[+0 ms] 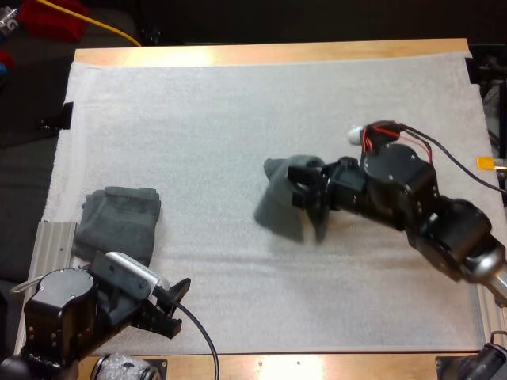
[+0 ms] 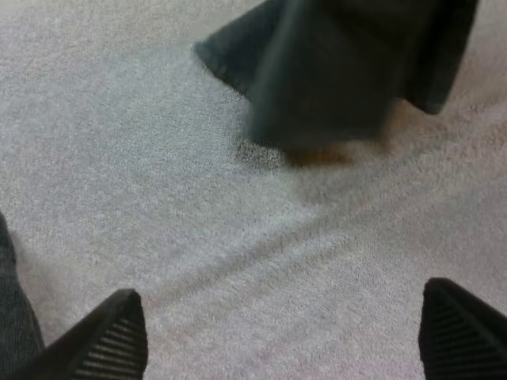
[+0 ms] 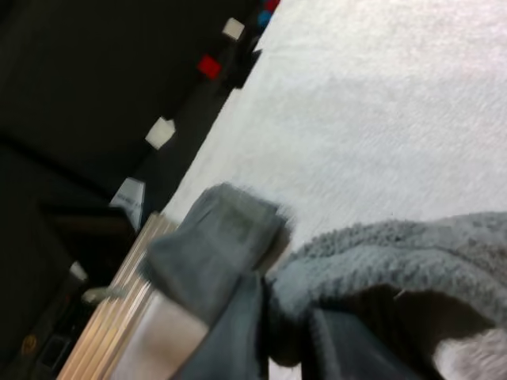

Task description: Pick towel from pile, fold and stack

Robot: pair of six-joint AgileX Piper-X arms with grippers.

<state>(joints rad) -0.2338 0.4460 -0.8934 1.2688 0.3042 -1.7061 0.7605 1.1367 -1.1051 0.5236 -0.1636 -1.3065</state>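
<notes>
Near the middle of the white terry cloth mat [image 1: 238, 119] on the wooden tabletop [image 1: 269, 54], the right pincer [image 1: 305, 194] clamps a dark grey-green towel [image 1: 279, 207], which hangs down from it towards the mat. At the mat's left edge lies a pile of dark grey-green towels [image 1: 119, 222]. Just beside it sits the left pincer [image 1: 170, 305], its fingers apart over bare mat.

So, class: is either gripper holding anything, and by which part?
The right gripper grips the dark grey-green terry towel by its upper edge, the rest hanging down. The left gripper is open, holding nothing.
</notes>
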